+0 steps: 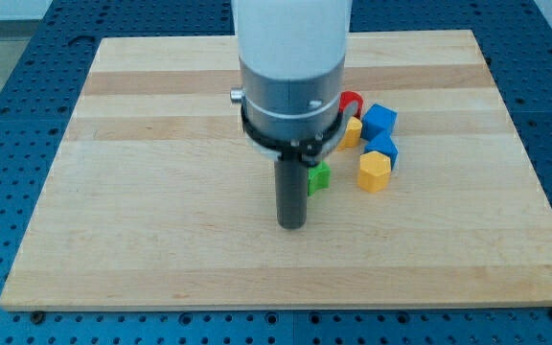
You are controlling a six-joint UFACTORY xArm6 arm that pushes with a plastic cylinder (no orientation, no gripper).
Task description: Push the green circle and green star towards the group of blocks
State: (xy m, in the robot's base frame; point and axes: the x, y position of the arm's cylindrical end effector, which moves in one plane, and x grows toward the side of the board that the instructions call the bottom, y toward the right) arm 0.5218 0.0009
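Item one, our tool: a straight dark rod below a broad grey and white arm housing. My tip point(292, 226) rests on the wooden board point(161, 192), a little toward the view's bottom from the board's middle. It has no jaws and has hold of nothing; we see nothing clamped or carried, only bare wood beneath it.

Item two, nearest the rod: a green block point(320, 177), just beside the shaft on the view's right and slightly toward the view's top from my tip. The rod covers its left part, so we cannot tell whether it touches the shaft, nor whether this is the star or the circle. Only one green block shows to us; a second may be hidden behind the arm.

Item three, further to the view's right of the tool: a yellow hexagonal block point(374, 172), near the green block but apart from it.

Item four, above that: a blue block point(385, 148), touching or nearly touching the yellow one, and a blue cube point(379, 120) further toward the view's top.

Item five, close against the arm housing: a smaller yellow block point(352, 131) and a red curved block point(352, 100), both partly hidden by the housing.

Item six, outermost: a blue perforated table point(8, 115) surrounding the board on all sides.
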